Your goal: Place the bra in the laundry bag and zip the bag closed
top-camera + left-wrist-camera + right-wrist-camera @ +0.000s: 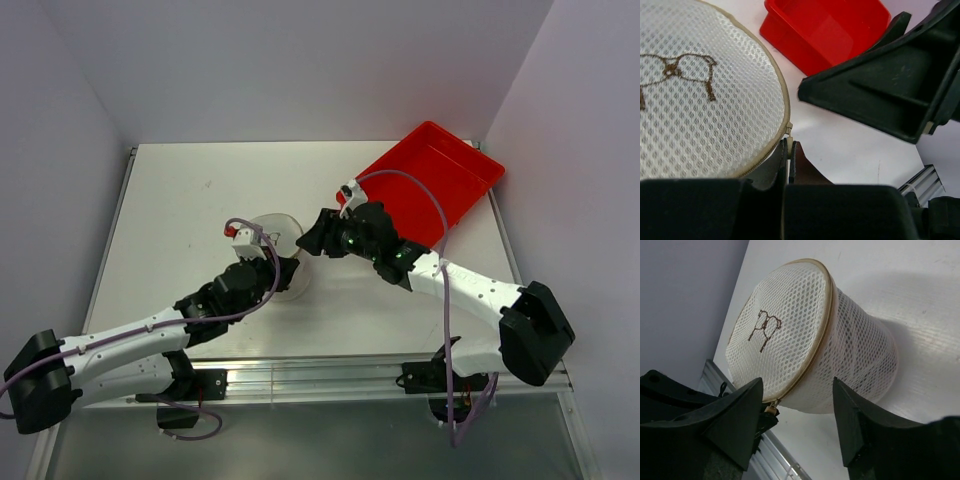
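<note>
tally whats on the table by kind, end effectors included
mesh bag: 1
red tray: 1
end effectors: 2, left end effector shut on the zip pull, right end effector open
total: 4

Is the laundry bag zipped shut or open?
Shut, where visible: the lid sits flush on the laundry bag, no gap; the left pincer grips the zip pull.

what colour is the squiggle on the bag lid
Brown squiggle on the white mesh lid; clearest in the left wrist view.
</note>
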Available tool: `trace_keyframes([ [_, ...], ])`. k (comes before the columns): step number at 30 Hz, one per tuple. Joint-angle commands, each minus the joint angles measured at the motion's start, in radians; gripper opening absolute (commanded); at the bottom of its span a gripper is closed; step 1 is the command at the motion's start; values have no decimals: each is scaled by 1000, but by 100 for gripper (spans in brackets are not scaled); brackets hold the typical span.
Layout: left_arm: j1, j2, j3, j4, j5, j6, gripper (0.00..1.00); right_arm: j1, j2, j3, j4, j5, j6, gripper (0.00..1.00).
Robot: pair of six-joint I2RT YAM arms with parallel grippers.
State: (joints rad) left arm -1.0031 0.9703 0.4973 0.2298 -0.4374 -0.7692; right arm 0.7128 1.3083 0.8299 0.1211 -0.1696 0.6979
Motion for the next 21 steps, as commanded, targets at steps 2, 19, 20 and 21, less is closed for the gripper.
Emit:
trace_keyframes([
  [2,-3,18,49,79,45,15,0,16,-1,5,98,-10,51,61],
  [19,-3,-18,29,39,40,18,0,22,101,97,49,21,31,0],
  [20,-3,-24,26,29,39,18,0,22,101,100,45,28,26,0],
  [21,-5,-28,24,22,35,16,0,17,103,110,40,39,20,0],
])
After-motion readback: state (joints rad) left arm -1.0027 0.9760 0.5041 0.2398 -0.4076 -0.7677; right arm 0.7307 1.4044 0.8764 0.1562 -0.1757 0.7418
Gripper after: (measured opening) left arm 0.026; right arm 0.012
